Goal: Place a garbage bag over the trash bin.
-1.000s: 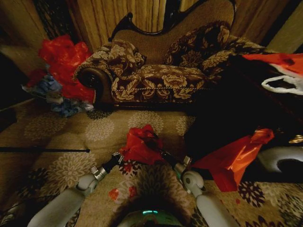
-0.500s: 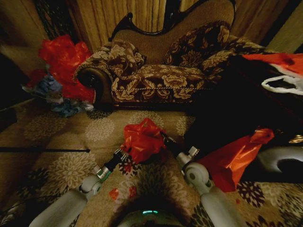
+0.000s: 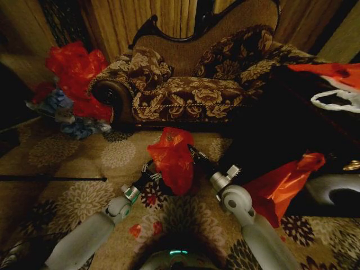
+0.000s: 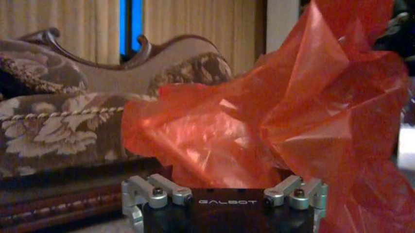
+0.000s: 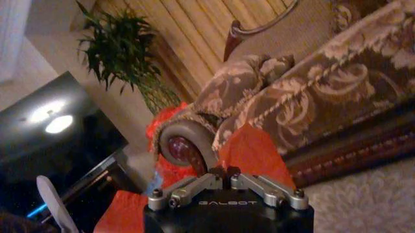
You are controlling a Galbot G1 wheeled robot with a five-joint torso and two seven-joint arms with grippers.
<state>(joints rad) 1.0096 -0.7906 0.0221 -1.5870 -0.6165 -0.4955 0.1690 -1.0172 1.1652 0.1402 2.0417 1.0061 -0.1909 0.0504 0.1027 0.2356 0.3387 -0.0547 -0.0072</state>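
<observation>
Patterned floral carpet [image 3: 84,191] spreads across my head view, with a brown brocade sofa with a dark carved wooden frame [image 3: 191,84] behind it and a big heap of red plastic [image 3: 76,70] off to its left. Between my two arms hangs the small crinkly bright-red plastic garbage bag [image 3: 173,157]. Over the last second both arms have moved up, the right more than the left, lifting the bag over the middle of the carpet; it now hangs taller and narrower, draping down rather than bunched. I read that as the bag being lifted and shaken out so its mouth can be opened, so the covering step is not yet done.

My left gripper [image 3: 151,170] meets the bag's lower left edge and my right gripper [image 3: 196,153] meets its right side. On the left wrist camera, the left gripper [image 4: 224,182] has red film billowing straight up from between its fingers, but they are spread wide open, so I judge it not clamped on the bag. On the right wrist camera, the right gripper [image 5: 226,175] has its fingers drawn together with a red sheet [image 5: 250,150] rising beyond them, so it seems pinched on the bag.

That right wrist camera also gives me a potted green plant [image 5: 120,46]. A smooth red-orange bag [image 3: 281,183] lies to my right. I cannot locate the black trash bin with any confidence.
</observation>
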